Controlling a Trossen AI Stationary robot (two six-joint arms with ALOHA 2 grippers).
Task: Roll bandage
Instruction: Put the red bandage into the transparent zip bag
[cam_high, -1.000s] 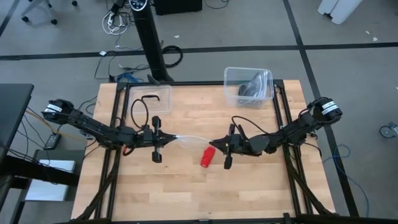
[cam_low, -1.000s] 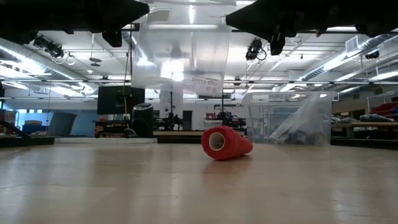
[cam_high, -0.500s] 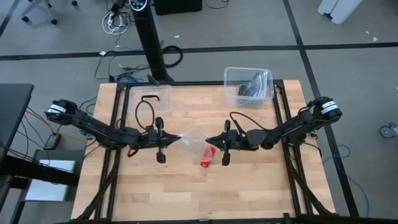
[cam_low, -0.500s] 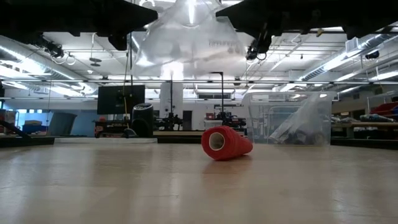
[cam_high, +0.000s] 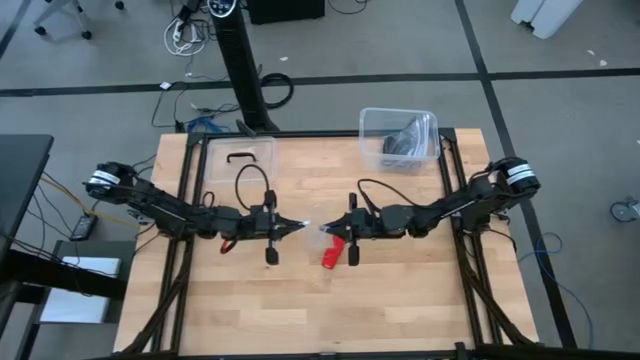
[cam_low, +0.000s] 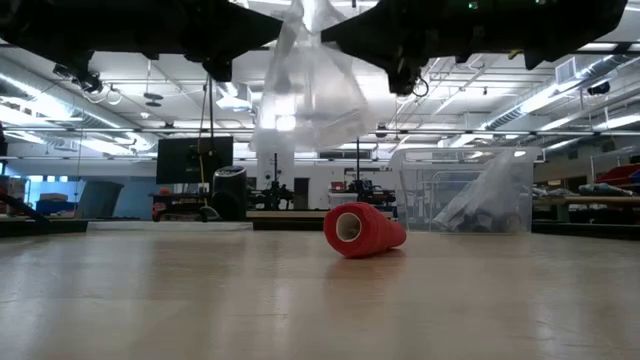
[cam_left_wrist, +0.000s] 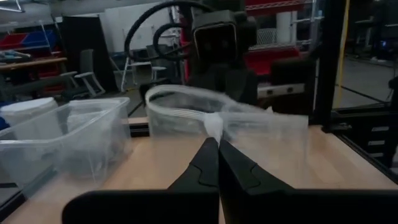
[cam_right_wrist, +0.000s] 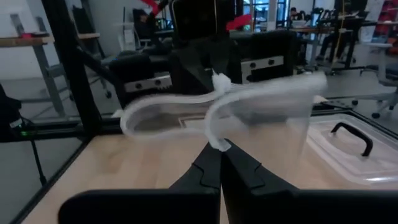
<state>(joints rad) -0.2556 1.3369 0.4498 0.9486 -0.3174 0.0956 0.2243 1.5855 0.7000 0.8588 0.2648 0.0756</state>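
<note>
The bandage is a stubby red roll that lies on its side on the wooden table, just on the near side of my right gripper; the low view shows its open end. Above it hangs a clear plastic bag, between both grippers. My left gripper and my right gripper point level at each other near the table's middle, each shut on the bag's top rim. The rim bows out into a slack loop. My left gripper pinches the bag's top rim between its two fingertips, coming level from the table's left. The bag hangs below it, slack and clear of the table. My right gripper pinches the top rim at its fingertips, coming level from the table's right. The rim loops slack away from the fingers, and the bag hangs clear above the bandage.
A clear bin with a dark thing in it stands at the far right; the low view shows it behind the roll. A flat clear tray with a black hook lies at the far left. Bare wood stretches along the near side.
Both grippers have moved toward each other over the table's middle. The bag's top rim, stretched flat between them before, has gone slack and bowed into a loop, and the bag now hangs narrow and bunched. The red roll has stayed where it was.
</note>
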